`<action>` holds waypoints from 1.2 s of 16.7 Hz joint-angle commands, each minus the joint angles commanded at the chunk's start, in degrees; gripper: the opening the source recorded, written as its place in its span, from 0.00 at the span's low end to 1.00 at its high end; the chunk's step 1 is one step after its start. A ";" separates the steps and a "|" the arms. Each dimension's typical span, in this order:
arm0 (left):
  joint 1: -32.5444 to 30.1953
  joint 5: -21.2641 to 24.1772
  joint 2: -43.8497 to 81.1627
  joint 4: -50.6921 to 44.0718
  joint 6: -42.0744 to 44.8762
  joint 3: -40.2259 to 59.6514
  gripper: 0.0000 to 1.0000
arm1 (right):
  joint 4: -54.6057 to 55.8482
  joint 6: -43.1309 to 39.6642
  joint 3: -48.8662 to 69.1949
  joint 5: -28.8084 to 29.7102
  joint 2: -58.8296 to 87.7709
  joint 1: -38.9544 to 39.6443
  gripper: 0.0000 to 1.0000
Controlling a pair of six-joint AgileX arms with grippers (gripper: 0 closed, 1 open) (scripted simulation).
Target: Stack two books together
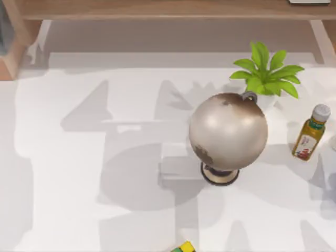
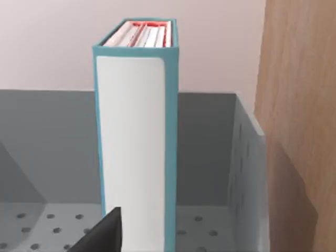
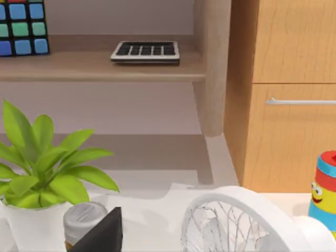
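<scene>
Although the task calls for two books, I can see one for certain: a teal-covered book [image 2: 137, 136] standing upright in a grey perforated bin [image 2: 247, 173], seen from the left wrist with its white face toward the camera and its red-and-white page block showing at the top; a wooden panel [image 2: 299, 105] rises just beside the bin. In the top view only shadows and lit patches lie on the tabletop [image 1: 79, 173] by the base of the globe [image 1: 228, 131], and I see no second book there. Of the left gripper [image 2: 102, 236] only a dark finger tip shows, low in front of the book, so whether it is spread or pressed together I cannot tell; the same goes for the right gripper [image 3: 102, 233], which sits near the plant [image 3: 42, 163] and the bottle cap [image 3: 84, 220]. I judge the book stiff, fairly thick and moderately heavy, with smooth covers that could slip. The sound hold would be across its thickness, jaws flat on the two covers near the upper half, so it lifts clear of the bin without tipping or fanning its pages.
</scene>
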 joint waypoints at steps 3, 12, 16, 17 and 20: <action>1.85 2.16 12.73 3.76 0.01 8.19 1.00 | 0.00 0.00 0.00 0.00 0.00 0.00 1.00; 3.11 4.01 22.42 6.85 0.03 14.93 1.00 | 0.00 0.00 0.00 0.00 0.00 0.00 1.00; 2.23 3.14 22.28 5.27 0.01 16.37 1.00 | 0.00 0.00 0.00 0.00 0.00 0.00 1.00; 2.04 2.80 22.48 4.48 0.02 17.50 1.00 | 0.00 0.00 0.00 0.00 0.00 0.00 1.00; 2.16 2.44 24.64 2.99 -0.04 21.08 1.00 | 0.00 0.00 0.00 0.00 0.00 0.00 1.00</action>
